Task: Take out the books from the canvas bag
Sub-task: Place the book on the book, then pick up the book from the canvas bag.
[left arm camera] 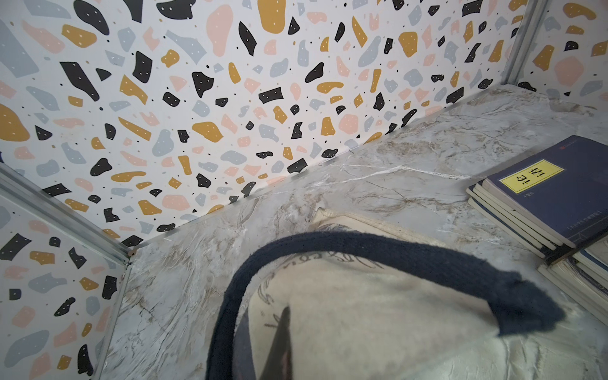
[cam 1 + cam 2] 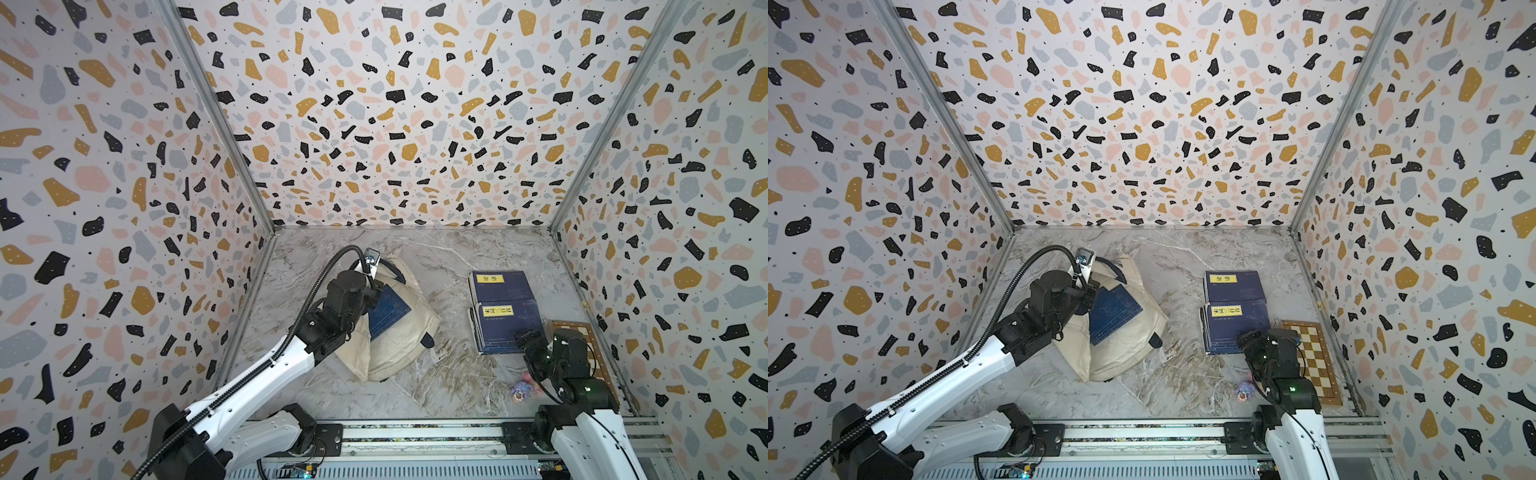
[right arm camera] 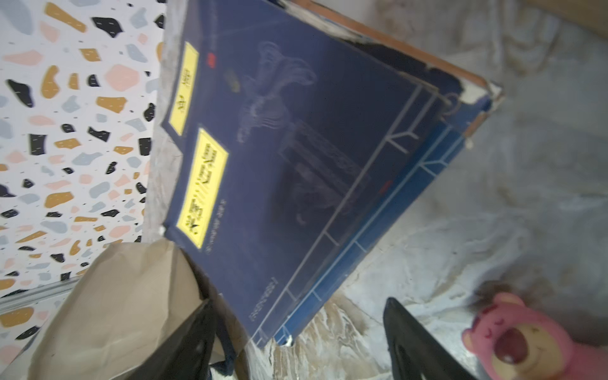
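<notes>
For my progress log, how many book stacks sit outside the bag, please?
2: far stack; near stack, beside the right gripper; canvas bag may hide more.

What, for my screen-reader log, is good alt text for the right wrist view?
Stacked navy books with yellow labels lie on the marble table. The open right gripper hangs just short of them, between the canvas bag and a pink bear toy.

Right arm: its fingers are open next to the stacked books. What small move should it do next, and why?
Probably move the right fingers across to the canvas bag. They stand open and empty beside the stacked books, the left fingers are shut at the bag's edge, and a navy rectangle, perhaps another book, shows there.
</notes>
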### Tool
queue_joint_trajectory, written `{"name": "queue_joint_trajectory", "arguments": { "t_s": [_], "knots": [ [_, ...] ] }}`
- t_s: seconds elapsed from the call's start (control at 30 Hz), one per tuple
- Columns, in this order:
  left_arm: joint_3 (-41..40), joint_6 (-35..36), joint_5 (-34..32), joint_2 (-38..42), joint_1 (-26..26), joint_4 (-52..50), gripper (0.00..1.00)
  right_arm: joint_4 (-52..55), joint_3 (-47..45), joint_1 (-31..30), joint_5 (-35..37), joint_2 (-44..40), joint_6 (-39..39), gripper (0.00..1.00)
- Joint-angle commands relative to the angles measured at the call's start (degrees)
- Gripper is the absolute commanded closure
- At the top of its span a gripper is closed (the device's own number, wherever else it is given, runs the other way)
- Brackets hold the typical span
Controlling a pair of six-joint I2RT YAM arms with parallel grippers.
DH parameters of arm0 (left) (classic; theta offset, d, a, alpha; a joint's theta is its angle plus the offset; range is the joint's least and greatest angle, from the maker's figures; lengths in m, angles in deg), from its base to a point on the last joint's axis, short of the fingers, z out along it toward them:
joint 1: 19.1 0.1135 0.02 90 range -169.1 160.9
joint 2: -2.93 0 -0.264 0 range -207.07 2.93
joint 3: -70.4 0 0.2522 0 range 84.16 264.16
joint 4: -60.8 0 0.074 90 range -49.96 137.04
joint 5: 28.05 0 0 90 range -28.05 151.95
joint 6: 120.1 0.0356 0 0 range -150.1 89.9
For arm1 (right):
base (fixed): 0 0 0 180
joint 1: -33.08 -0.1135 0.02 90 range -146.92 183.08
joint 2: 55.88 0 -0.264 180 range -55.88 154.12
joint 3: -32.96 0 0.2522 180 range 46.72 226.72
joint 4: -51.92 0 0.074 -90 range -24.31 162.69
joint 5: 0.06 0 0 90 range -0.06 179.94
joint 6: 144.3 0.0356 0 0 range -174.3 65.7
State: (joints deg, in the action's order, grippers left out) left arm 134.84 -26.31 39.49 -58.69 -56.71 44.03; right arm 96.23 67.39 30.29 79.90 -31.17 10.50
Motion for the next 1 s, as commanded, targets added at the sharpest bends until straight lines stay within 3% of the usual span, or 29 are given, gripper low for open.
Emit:
{"name": "queue_joint_trajectory", "arguments": {
  "t_s": [0.0, 0.23, 0.3, 0.47, 0.67, 0.77, 0.97],
  "knots": [
    [1.46, -0.56, 1.72, 1.42, 0.34, 2.07, 1.00, -3.07, 1.66, -3.12, 1.44, -2.74, -2.89, 0.19],
    [1.71, -0.65, 1.89, 1.24, 0.34, 1.82, 1.00, -12.52, 3.40, -12.46, 2.37, 2.60, -6.88, 0.19],
    [1.88, -0.67, 2.37, 1.24, 0.39, 1.63, 1.00, -14.87, 4.94, -18.28, 5.46, 5.54, -8.08, 0.19],
    [1.07, -0.63, 3.43, 2.48, 0.34, 2.70, 1.00, -22.32, 8.53, -40.72, 18.55, 12.23, -10.55, 0.19],
    [-0.14, -0.79, 4.96, 4.34, 0.34, 4.56, 1.00, -35.28, 10.07, -58.83, 23.26, 25.49, -10.92, 0.19],
    [-0.81, -0.91, 5.88, 5.19, 0.34, 5.61, 1.00, -40.12, 11.87, -64.23, 24.35, 32.58, -9.85, 0.19],
    [-1.88, -1.07, 7.17, 6.72, 0.36, 7.55, 1.00, -47.75, 15.84, -69.45, 24.50, 46.27, -5.52, 0.20]
  ]
}}
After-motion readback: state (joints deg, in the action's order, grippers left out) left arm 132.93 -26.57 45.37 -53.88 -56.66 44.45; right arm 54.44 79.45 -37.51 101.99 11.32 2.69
